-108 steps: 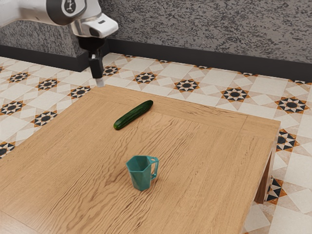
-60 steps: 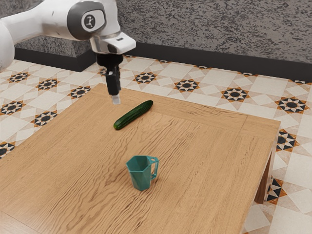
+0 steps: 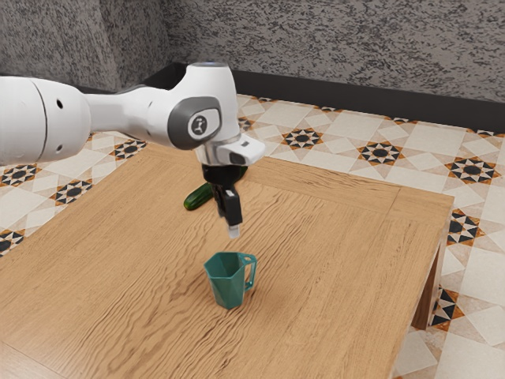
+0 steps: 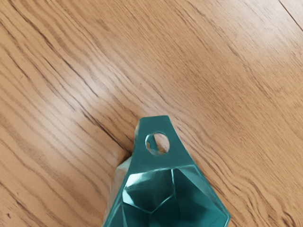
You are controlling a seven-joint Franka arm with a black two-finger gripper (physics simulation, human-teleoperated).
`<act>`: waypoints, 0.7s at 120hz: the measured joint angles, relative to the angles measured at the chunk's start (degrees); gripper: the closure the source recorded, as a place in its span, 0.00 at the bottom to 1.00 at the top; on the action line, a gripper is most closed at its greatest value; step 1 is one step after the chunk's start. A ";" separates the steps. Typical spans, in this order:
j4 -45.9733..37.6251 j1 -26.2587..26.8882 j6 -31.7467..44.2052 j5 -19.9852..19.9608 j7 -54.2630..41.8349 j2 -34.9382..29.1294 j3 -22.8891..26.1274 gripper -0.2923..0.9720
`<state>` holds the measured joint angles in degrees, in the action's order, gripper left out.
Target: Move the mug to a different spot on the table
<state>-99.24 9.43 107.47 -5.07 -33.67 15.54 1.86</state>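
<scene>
Your gripper is hanging over worktop, pointing straight down, just above teal mug and not touching it; spread or pressed together, you cannot tell from this side-on angle. Mug is standing upright near worktop's middle, handle facing exterior view's right. In wrist view, mug is sitting right under hand, opening facing up. Cucumber is lying beyond gripper, partly hidden behind arm, well apart from mug
</scene>
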 joint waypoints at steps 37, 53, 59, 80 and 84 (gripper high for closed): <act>-7.29 1.83 10.48 4.95 5.23 2.72 0.42 0.23; -7.56 2.34 13.87 4.81 6.81 3.59 0.43 0.23; -7.32 2.58 14.68 4.44 7.34 4.05 0.44 0.23; -6.07 2.69 16.62 3.45 8.90 7.99 0.43 0.23; -5.91 2.70 16.94 3.35 9.14 8.67 0.43 0.23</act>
<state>-105.15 12.13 124.41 -1.72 -24.53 24.21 2.29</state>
